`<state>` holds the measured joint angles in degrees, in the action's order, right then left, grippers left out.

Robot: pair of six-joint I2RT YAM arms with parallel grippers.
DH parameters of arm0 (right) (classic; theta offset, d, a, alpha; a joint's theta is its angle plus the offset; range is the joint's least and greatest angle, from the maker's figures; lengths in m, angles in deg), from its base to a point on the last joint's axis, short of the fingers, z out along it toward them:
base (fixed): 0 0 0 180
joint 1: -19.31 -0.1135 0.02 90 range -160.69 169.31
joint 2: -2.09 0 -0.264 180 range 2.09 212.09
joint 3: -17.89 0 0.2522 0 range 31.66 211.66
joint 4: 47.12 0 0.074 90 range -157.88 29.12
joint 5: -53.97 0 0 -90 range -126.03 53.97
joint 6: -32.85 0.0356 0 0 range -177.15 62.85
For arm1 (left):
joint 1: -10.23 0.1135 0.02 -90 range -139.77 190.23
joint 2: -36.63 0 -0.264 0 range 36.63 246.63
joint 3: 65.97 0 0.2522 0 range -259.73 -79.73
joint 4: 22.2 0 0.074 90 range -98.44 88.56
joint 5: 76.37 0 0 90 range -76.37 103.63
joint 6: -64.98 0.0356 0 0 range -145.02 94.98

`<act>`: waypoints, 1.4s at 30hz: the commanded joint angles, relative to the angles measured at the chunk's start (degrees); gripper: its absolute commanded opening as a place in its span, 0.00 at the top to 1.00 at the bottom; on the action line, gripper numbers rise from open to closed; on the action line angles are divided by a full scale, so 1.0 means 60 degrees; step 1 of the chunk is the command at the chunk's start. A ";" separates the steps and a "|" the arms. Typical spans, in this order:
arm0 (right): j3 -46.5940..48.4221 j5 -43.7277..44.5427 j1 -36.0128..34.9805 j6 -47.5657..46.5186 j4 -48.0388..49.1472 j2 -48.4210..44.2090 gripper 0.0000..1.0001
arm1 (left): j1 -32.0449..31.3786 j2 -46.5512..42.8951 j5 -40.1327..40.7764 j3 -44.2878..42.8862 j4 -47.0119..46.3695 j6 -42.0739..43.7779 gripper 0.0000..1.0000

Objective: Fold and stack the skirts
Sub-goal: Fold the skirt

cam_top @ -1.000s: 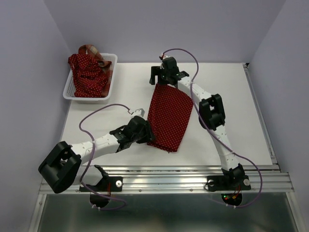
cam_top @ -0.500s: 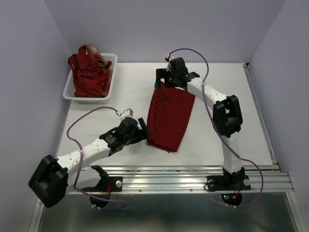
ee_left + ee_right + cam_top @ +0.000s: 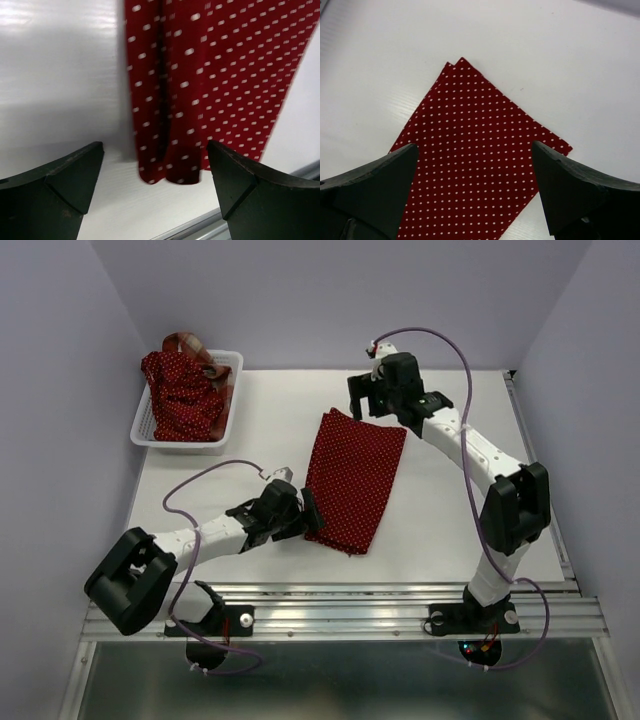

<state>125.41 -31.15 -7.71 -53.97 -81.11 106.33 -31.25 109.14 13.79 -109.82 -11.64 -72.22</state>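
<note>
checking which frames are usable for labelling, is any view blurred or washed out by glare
Left wrist view: the polka-dot skirt is motion-blurred, dots smeared into streaks, with glare bands on the table. Right wrist view: the skirt is sharp, dots round, only mild sheen. Top external view: sharp, bright reflections on the metal rail at the near edge.

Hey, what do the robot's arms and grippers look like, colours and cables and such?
The left arm and right arm have white links with chunky black joints. A thin purple cable runs along each. The left gripper and right gripper have black, wedge-shaped fingers.
</note>
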 commanded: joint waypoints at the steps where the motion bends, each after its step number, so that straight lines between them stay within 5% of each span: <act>1: -0.0098 -0.0163 0.0957 0.0113 0.0310 -0.0471 0.00 | 0.0042 0.0658 -0.0774 -0.0420 -0.0389 -0.0058 0.01; 2: -0.0055 -0.1765 0.1409 0.0376 0.0295 -0.0253 0.00 | 0.0042 0.0761 -0.0731 -0.0464 -0.0404 -0.0145 0.01; 5: 0.0484 -0.3387 0.1632 0.0496 0.0179 0.0580 0.00 | 0.0042 0.0762 -0.0570 -0.0581 -0.0331 -0.0204 0.01; 14: 0.3296 -0.3333 0.2071 0.0964 -0.0230 0.3789 0.00 | 0.0042 0.1024 -0.0422 -0.1211 0.0050 0.0190 0.02; 17: 0.4660 -0.3785 0.2205 0.1169 -0.0846 0.4933 0.00 | 0.0042 0.1375 -0.0525 -0.1372 0.0065 0.0337 0.21; 22: 0.4663 -0.4096 0.2205 0.1213 -0.0804 0.5448 0.00 | 0.0042 0.1860 -0.0130 -0.1796 0.0519 0.0615 0.51; 30: 0.2340 -0.2908 0.2205 0.1227 -0.0774 0.4702 0.00 | 0.0320 0.2577 0.0748 -0.2587 0.1588 0.1405 0.87; 36: -0.0460 -0.3554 0.2205 0.1899 -0.0014 0.3355 0.00 | 0.1125 0.3338 0.0632 -0.3568 0.1617 0.3336 0.94; 42: -0.3625 -0.2354 0.2205 0.2926 0.0881 0.0968 0.00 | 0.2062 0.4583 0.0631 -0.5295 0.1764 0.6120 0.96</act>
<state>110.92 -49.53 5.49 -41.32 -76.19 117.55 -21.56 133.86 16.09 -135.63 -1.44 -49.23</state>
